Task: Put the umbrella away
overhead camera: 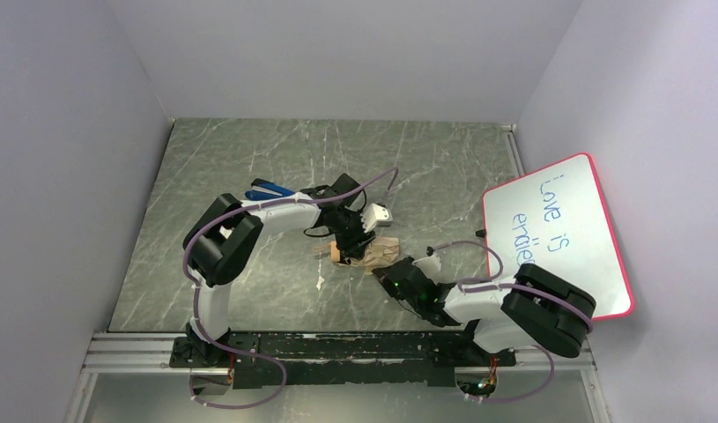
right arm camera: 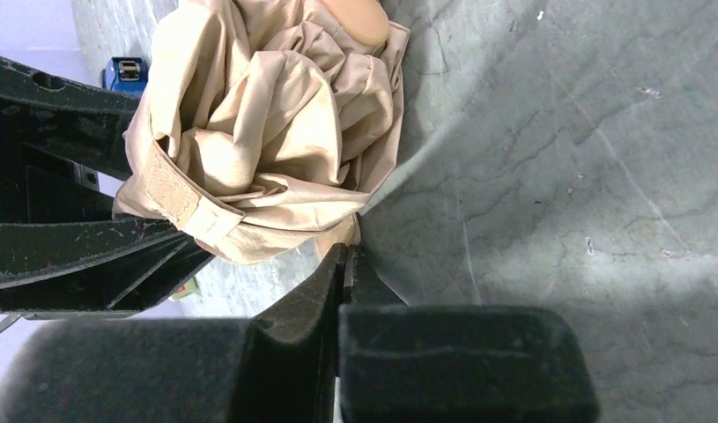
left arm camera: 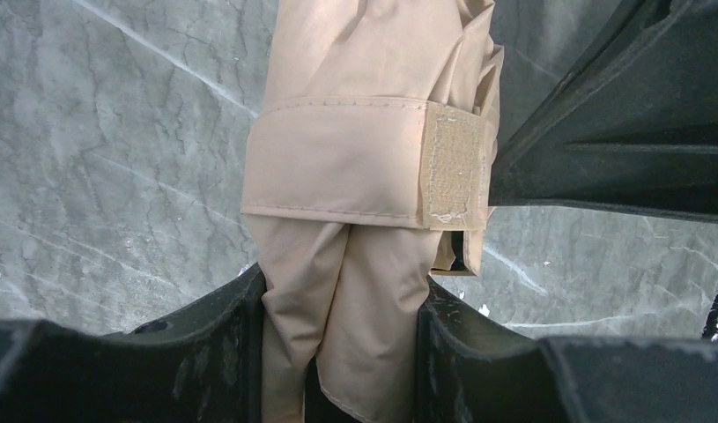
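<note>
The umbrella (overhead camera: 373,253) lies folded on the grey marble table (overhead camera: 249,159), a bundle of cream-beige fabric. My left gripper (overhead camera: 353,236) is shut on the bunched canopy (left arm camera: 342,291), just below the beige strap (left arm camera: 337,159) with its velcro patch (left arm camera: 452,159). My right gripper (overhead camera: 392,271) comes in from the near right, jaws pressed together. Its tips (right arm camera: 344,254) pinch a corner of the beige fabric (right arm camera: 276,132). A rounded tan handle end (right arm camera: 359,18) shows at the far end of the bundle. The shaft is hidden.
A pink-framed whiteboard (overhead camera: 558,238) with writing leans against the right wall. A blue object (overhead camera: 269,189) lies behind the left arm and also shows in the right wrist view (right arm camera: 126,72). A small white scrap (overhead camera: 320,282) lies near the umbrella. Walls enclose three sides.
</note>
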Action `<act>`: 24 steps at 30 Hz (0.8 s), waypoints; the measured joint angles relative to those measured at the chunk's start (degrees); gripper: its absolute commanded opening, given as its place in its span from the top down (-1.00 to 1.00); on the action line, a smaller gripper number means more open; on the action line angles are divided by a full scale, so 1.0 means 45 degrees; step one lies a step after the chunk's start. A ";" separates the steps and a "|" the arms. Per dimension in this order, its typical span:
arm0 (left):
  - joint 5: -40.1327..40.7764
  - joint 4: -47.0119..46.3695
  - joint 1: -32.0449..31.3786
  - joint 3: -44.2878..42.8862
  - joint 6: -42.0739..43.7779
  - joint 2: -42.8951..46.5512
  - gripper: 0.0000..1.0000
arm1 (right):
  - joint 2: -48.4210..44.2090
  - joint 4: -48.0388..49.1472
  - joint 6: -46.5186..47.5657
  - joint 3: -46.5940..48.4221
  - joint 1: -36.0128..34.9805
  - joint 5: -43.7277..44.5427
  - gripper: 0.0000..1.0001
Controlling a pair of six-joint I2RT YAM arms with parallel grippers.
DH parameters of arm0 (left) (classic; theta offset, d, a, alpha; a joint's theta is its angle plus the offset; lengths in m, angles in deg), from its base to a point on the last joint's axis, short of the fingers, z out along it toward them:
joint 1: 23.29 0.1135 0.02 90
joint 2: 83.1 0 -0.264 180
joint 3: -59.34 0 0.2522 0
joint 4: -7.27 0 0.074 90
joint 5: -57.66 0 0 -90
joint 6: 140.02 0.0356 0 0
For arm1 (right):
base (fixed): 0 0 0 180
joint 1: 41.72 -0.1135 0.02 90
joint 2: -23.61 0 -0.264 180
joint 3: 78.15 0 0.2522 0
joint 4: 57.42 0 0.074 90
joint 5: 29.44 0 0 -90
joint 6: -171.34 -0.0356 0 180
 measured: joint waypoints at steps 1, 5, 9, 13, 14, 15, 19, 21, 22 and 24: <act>0.0000 0.0000 0.0000 0.0000 0.0000 0.0000 0.90 | -0.0029 0.0005 0.0223 0.0000 0.0005 0.0000 1.00; 0.0005 -0.0005 0.0000 0.0000 0.0000 0.0000 0.90 | -0.0447 -0.0185 0.1117 -0.0092 0.0015 -0.0121 1.00; 0.0019 -0.0010 -0.0005 0.0000 -0.0029 0.0000 0.90 | -0.1282 0.0214 0.2055 -0.0777 0.0078 -0.0204 1.00; 0.0068 -0.0015 -0.0024 0.0000 -0.0044 0.0000 0.91 | -0.2069 0.1030 0.2652 -0.1608 0.0102 -0.0189 1.00; 0.0078 -0.0015 -0.0024 0.0000 -0.0044 0.0000 0.90 | -0.2210 0.1161 0.2783 -0.1705 0.0102 -0.0180 1.00; 0.0078 -0.0015 -0.0024 0.0000 -0.0044 0.0000 0.90 | -0.2327 0.1292 0.2934 -0.1758 0.0102 -0.0160 1.00; 0.0083 -0.0015 -0.0024 0.0000 -0.0044 0.0000 0.90 | -0.2497 0.1617 0.3458 -0.1783 0.0112 -0.0151 1.00; 0.0083 -0.0015 -0.0024 0.0000 -0.0049 0.0000 0.90 | -0.2492 0.1894 0.3677 -0.1817 0.0121 -0.0194 1.00; 0.0087 -0.0015 -0.0024 0.0000 -0.0053 0.0000 0.90 | -0.2492 0.2147 0.3789 -0.1885 0.0121 -0.0209 1.00; 0.0092 -0.0024 -0.0024 0.0000 -0.0092 0.0000 0.90 | -0.2487 0.2657 0.3963 -0.2074 0.0126 -0.0257 1.00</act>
